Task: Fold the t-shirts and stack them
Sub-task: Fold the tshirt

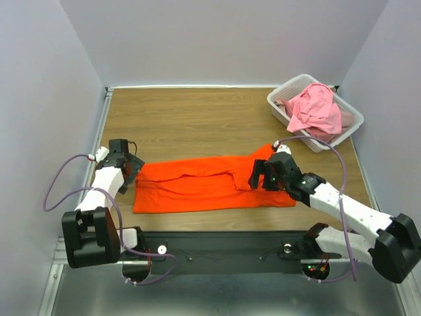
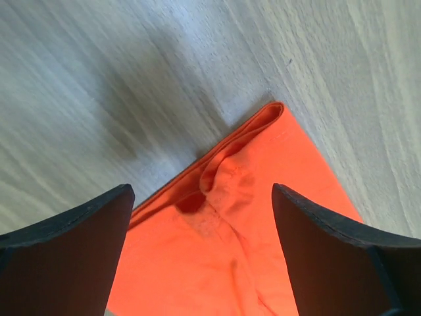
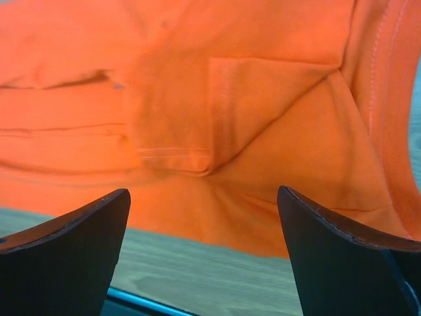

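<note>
The orange t-shirt (image 1: 204,184) lies on the wooden table as a long folded strip, running left to right near the front. My left gripper (image 1: 131,166) is open and empty just above the strip's left end; its wrist view shows a corner of the orange cloth (image 2: 243,217) between the jaws. My right gripper (image 1: 263,178) is open and empty over the strip's right end; its wrist view shows folded orange cloth with a sleeve hem (image 3: 217,118). The pink t-shirt (image 1: 317,110) lies crumpled in the basket.
A white lattice basket (image 1: 281,104) stands at the back right corner of the table (image 1: 197,118). White walls close in the table on the left, back and right. A dark rail (image 1: 223,247) with the arm bases runs along the front edge.
</note>
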Controlling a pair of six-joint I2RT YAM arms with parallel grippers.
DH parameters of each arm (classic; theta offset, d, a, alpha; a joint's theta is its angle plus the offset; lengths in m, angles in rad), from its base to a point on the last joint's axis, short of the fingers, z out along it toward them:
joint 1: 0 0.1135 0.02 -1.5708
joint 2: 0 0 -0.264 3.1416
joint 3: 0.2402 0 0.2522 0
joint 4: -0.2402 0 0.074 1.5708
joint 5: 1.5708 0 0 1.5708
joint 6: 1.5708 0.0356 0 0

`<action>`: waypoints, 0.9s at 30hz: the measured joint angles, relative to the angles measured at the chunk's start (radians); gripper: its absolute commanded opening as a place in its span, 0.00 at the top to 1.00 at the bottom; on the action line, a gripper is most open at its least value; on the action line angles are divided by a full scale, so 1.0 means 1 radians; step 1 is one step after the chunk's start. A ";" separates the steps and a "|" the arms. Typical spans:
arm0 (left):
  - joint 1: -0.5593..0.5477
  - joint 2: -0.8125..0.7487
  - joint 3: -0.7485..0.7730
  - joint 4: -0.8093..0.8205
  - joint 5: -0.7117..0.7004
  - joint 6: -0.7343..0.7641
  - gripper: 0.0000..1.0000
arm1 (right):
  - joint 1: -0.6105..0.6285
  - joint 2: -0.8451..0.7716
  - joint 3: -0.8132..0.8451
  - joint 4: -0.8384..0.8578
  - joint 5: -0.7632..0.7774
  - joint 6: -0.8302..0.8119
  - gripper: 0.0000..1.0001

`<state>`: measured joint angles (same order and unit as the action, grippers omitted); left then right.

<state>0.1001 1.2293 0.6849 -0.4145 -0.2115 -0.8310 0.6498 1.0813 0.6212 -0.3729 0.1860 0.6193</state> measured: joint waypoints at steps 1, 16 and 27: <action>0.000 -0.016 0.010 -0.020 -0.003 -0.005 0.02 | 0.000 -0.032 0.000 -0.006 -0.011 0.005 0.00; -0.256 0.041 0.044 0.138 0.148 -0.008 0.02 | 0.000 0.296 0.311 -0.013 0.114 -0.010 0.00; -0.248 0.204 0.043 0.224 0.136 -0.005 0.02 | 0.000 0.510 0.336 -0.074 0.270 0.021 0.00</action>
<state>-0.1478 1.4338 0.7277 -0.1905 -0.0757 -0.8356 0.6498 1.5909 0.9573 -0.4469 0.4561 0.6399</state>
